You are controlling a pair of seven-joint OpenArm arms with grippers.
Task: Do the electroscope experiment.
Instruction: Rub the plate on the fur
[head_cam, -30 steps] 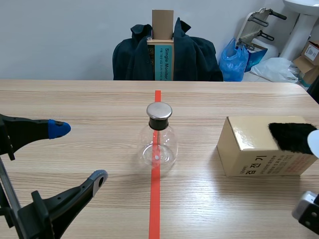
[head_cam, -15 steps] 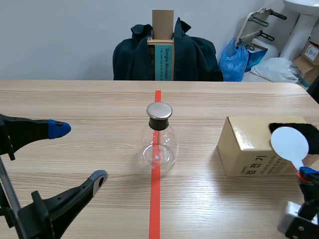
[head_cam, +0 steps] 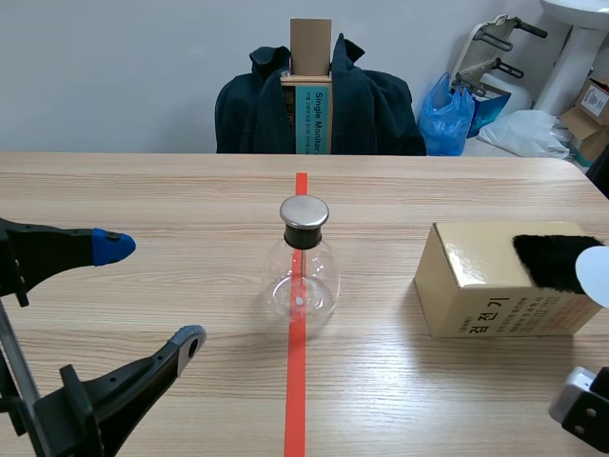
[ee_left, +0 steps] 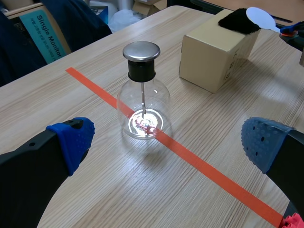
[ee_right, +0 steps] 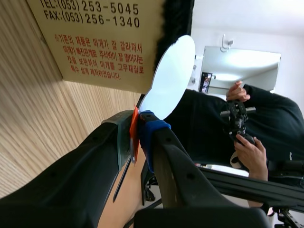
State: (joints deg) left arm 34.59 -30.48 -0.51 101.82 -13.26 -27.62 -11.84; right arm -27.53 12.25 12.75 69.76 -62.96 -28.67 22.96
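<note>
White disc (ee_right: 170, 76) pinched in right gripper (ee_right: 138, 127) beside fur (head_cam: 552, 259) on box (head_cam: 476, 286), likely for charging; left gripper (ee_left: 168, 142) spread wide facing flask (ee_left: 142, 109).

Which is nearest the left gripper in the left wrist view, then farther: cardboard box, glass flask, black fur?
1. glass flask, directly ahead.
2. cardboard box, beyond the flask.
3. black fur, atop the box's far end.

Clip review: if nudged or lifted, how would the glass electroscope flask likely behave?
The flask looks like thin clear glass, so probably fragile and slippery. Its round bulb narrows to a neck under a metal cap, so a high push might tip it. Holding only a thin rod, it is likely light.
</note>
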